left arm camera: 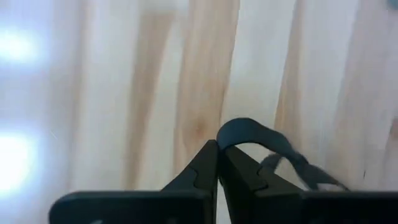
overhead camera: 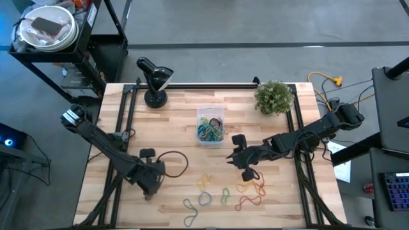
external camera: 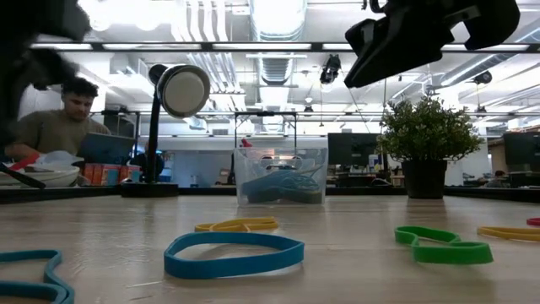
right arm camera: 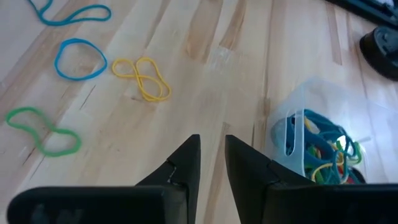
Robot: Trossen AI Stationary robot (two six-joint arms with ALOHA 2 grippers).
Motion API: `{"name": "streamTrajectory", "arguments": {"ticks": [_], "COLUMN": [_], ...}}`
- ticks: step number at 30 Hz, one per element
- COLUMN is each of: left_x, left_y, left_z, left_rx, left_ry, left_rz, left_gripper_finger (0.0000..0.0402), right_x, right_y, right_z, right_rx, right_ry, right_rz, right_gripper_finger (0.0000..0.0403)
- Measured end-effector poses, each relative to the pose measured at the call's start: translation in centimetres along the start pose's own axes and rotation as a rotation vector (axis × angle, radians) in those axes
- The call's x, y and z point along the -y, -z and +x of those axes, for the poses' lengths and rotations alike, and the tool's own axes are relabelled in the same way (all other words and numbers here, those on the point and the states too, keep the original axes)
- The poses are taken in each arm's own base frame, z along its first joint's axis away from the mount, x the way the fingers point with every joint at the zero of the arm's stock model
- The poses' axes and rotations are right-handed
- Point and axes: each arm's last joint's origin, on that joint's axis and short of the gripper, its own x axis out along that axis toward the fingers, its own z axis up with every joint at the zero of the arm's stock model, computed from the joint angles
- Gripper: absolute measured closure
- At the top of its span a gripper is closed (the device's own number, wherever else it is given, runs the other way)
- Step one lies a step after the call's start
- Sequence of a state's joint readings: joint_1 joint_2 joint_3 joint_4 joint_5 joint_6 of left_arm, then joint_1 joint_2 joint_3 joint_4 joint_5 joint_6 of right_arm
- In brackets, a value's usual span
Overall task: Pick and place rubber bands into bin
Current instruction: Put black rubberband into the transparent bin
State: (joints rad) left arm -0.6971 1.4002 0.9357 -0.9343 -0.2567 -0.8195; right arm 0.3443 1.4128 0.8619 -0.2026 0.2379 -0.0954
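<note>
Loose rubber bands lie flat near the table's near edge: yellow (overhead camera: 206, 181), blue (overhead camera: 204, 198), green (overhead camera: 225, 195) and red (overhead camera: 249, 203). The clear bin (overhead camera: 209, 126) stands mid-table with several bands inside. My left gripper (overhead camera: 151, 185) is low over the near-left table, shut on a dark band (left arm camera: 273, 146). My right gripper (right arm camera: 212, 140) hovers between the bin (right arm camera: 317, 134) and the loose bands, its fingers a little apart and holding nothing. In the low view the blue band (external camera: 234, 253) and green band (external camera: 443, 245) lie in front of the bin (external camera: 281, 177). My left gripper pinches a dark blue-grey rubber band between its two fingertips, at the curved end of the loop (left arm camera: 239, 127). The fingers point down at the table from above, about a hand's width above the wood. The rest of the band (left arm camera: 298, 163) trails slack to one side; whether it is lifted clear does not show.
A black desk lamp (overhead camera: 155, 80) and a potted plant (overhead camera: 275, 97) stand at the far edge. A black cable loop (overhead camera: 171, 163) lies beside my left gripper. A person (external camera: 59, 118) sits beyond the table. Bare wood (overhead camera: 166, 121) lies left of the bin.
</note>
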Motion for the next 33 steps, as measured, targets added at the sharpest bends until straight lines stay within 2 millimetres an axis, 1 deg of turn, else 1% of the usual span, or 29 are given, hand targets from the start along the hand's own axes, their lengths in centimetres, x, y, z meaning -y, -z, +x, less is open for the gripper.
{"name": "streamTrajectory", "arguments": {"ticks": [4, 9, 14, 18, 22, 25, 30, 33], "left_x": [0.3, 0.3, 0.5, 0.1, -1.1, -2.6, -5.6, -7.5], "left_y": [-1.5, -3.2, -5.0, -7.0, -9.4, -11.1, -13.1, -13.9], "left_z": [-1.5, -2.9, -3.6, -4.0, -4.4, -4.5, -4.1, -3.7], "left_rx": [0.172, 0.418, 0.622, 0.717, 0.76, 0.784, 0.765, 0.755], "left_ry": [-0.08, -0.298, -0.512, -0.666, -0.728, -0.774, -0.837, -0.814], "left_rz": [0.093, 0.205, 0.301, 0.322, 0.294, 0.254, 0.192, 0.172], "left_gripper_finger": [0.0401, 0.0402, 0.0402, 0.0402, 0.0402, 0.0402, 0.0402, 0.0402], "right_x": [0.0, 0.0, 0.0, 0.0, 0.0, 0.0, 0.0, 0.0], "right_y": [0.2, 0.2, 0.3, 0.3, 0.3, 0.3, 0.3, 0.3], "right_z": [0.0, 0.0, 0.0, 0.0, 0.0, 0.0, 0.0, 0.0], "right_rx": [-0.016, -0.019, -0.027, -0.027, -0.027, -0.027, -0.027, -0.027], "right_ry": [-0.002, -0.002, -0.005, -0.005, -0.005, -0.005, -0.005, -0.005], "right_rz": [0.011, 0.013, 0.011, 0.011, 0.008, 0.008, 0.008, 0.008], "right_gripper_finger": [0.0334, 0.033, 0.0333, 0.0337, 0.0339, 0.0338, 0.0338, 0.0341]}}
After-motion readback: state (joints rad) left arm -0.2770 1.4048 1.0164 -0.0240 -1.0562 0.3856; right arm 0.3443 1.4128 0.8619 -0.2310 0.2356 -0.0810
